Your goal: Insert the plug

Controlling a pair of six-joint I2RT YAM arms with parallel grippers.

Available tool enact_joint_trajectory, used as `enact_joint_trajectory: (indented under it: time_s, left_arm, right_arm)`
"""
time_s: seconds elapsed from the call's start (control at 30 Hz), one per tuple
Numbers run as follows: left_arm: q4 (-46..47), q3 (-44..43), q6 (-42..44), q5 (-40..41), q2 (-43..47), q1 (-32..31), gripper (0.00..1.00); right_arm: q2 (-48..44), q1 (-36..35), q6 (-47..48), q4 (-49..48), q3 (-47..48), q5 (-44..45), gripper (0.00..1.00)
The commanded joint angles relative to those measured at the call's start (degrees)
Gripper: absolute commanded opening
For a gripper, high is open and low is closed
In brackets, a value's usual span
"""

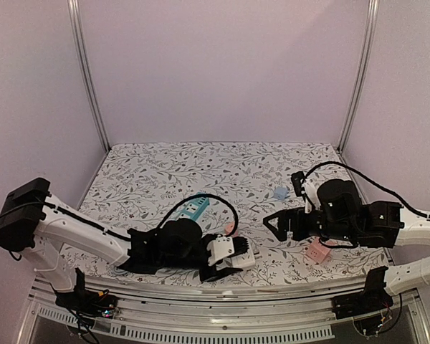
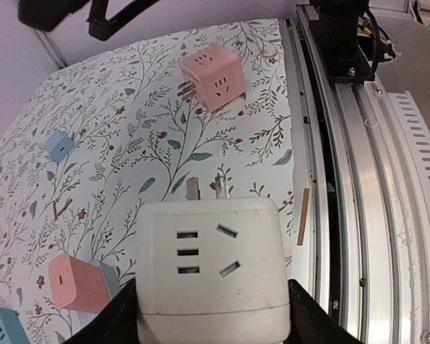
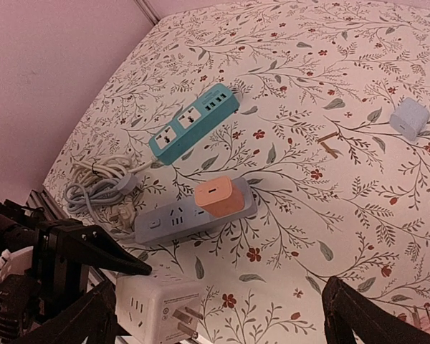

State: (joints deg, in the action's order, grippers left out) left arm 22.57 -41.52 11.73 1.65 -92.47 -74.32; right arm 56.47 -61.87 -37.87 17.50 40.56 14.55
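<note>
Left gripper (image 2: 211,292) is clamping the white cube plug (image 2: 211,240); right gripper (image 1: 278,223) is hanging wide apart over the floral worktop (image 1: 165,172), with pale walls (image 1: 222,64) enclosing it.

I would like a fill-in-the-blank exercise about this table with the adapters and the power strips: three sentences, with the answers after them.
1. The left claw is shut on a cube adapter of ___ colour.
2. The right claw stands ___ and holds nothing.
3. The salmon charger is plugged into the ___ power strip.
Missing words: white; open; grey.
</note>
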Motion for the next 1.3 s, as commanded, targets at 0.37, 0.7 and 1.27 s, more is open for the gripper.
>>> enact_joint_trajectory:
  time_s: [0.37,0.7,1.27]
  left_arm:
    - [2.12,1.59,9.85,1.42,10.25,1.81,0.18]
    - [2.56,3.7,11.52,2.16,14.25,1.81,0.17]
    - [6.6,8.79,12.61,-0.16,21.81,1.73,0.16]
  right_arm:
    - [6.96,-0.2,-5.28,-9.15,2.85,-22.33,0.99]
    - [9.99,-0.2,-8.89,-13.45,3.93,-33.84,0.98]
    - [14.46,-0.23,-13.76,-16.97,6.38,-37.71,0.92]
